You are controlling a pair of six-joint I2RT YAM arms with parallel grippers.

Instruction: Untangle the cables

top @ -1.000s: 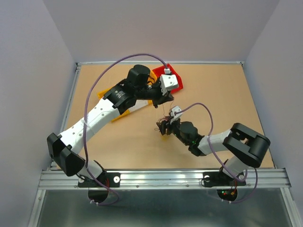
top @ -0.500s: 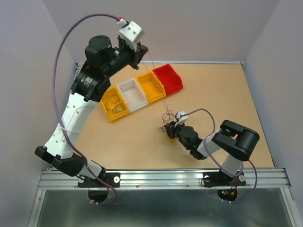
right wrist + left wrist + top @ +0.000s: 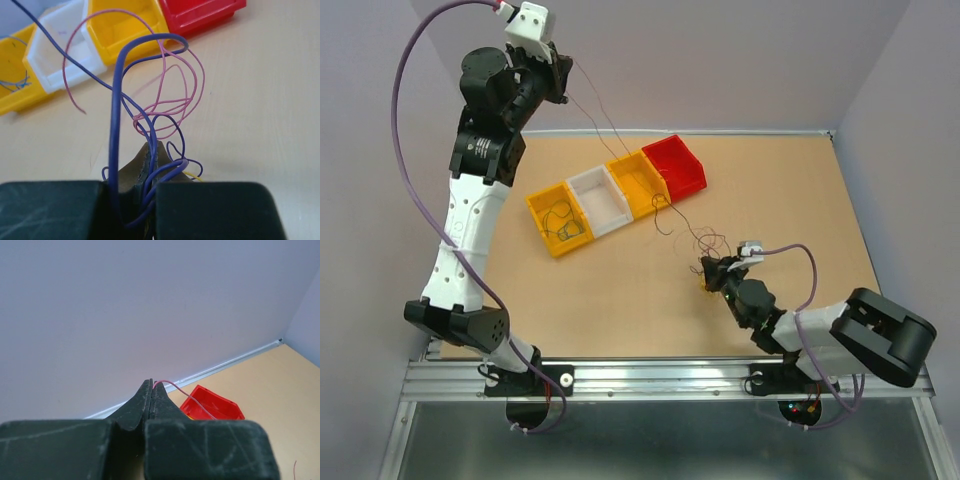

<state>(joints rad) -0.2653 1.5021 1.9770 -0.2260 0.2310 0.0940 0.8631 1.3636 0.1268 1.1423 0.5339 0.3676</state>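
The cables [image 3: 706,244] are a small clump of thin purple, pink and yellow wires on the table right of centre. My right gripper [image 3: 711,270] lies low at the clump's near side. In the right wrist view it [image 3: 151,146] is shut on purple wires [image 3: 116,110], while pink loops [image 3: 170,102] curl beyond the tips. My left gripper [image 3: 560,78] is raised high at the far left, shut on one pink wire [image 3: 185,392]. That wire hangs down over the bins, free of the clump.
A row of bins stands at the back middle: yellow [image 3: 535,205] with a few wires inside, white [image 3: 588,181], orange-yellow [image 3: 625,165] and red [image 3: 685,180]. The table's raised edges and the grey walls close the space on three sides.
My left arm swung up and to the far left, drawing the pink wire free of the clump. My right gripper closed on the clump and shifted right.
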